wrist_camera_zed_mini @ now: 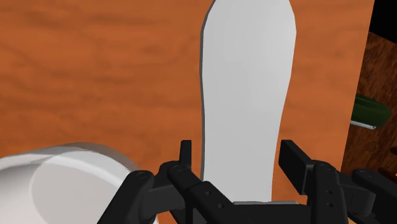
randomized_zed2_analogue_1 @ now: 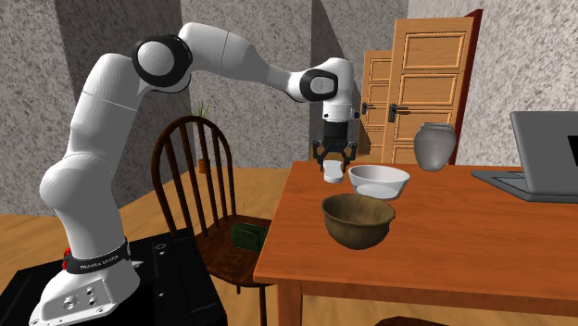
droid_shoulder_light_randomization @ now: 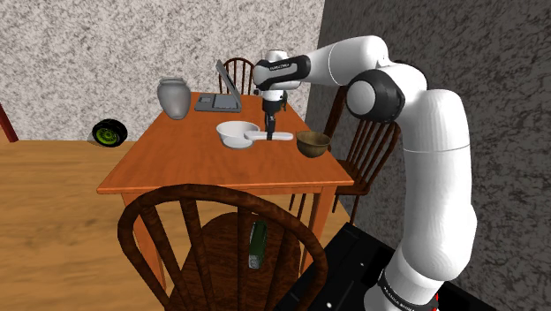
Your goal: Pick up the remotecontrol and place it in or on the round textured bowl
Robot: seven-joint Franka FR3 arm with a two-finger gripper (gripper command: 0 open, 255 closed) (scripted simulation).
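Observation:
The remote control (wrist_camera_zed_mini: 245, 95) is a flat white, elongated slab lying on the wooden table (droid_shoulder_light_randomization: 194, 159), between a white bowl (droid_shoulder_light_randomization: 238, 133) and a brown textured round bowl (droid_shoulder_light_randomization: 313, 143). My gripper (wrist_camera_zed_mini: 238, 156) hangs straight down over the remote's near end, open, one black finger on each side. A narrow gap shows at one finger (wrist_camera_zed_mini: 185, 156), so the remote is not clasped. In the shoulder view the gripper (droid_shoulder_light_randomization: 270, 124) sits low over the remote (droid_shoulder_light_randomization: 281, 136). The second exterior view shows the gripper (randomized_zed2_analogue_1: 333, 157), the remote (randomized_zed2_analogue_1: 333, 170) and the brown bowl (randomized_zed2_analogue_1: 358, 220) nearer the table's edge.
A grey vase (droid_shoulder_light_randomization: 174, 97) and an open laptop (droid_shoulder_light_randomization: 221, 93) stand at the table's far side. Wooden chairs (droid_shoulder_light_randomization: 221, 238) surround the table; a dark green object (droid_shoulder_light_randomization: 257, 245) lies on the nearest seat. The white bowl (wrist_camera_zed_mini: 57, 181) is close beside the gripper.

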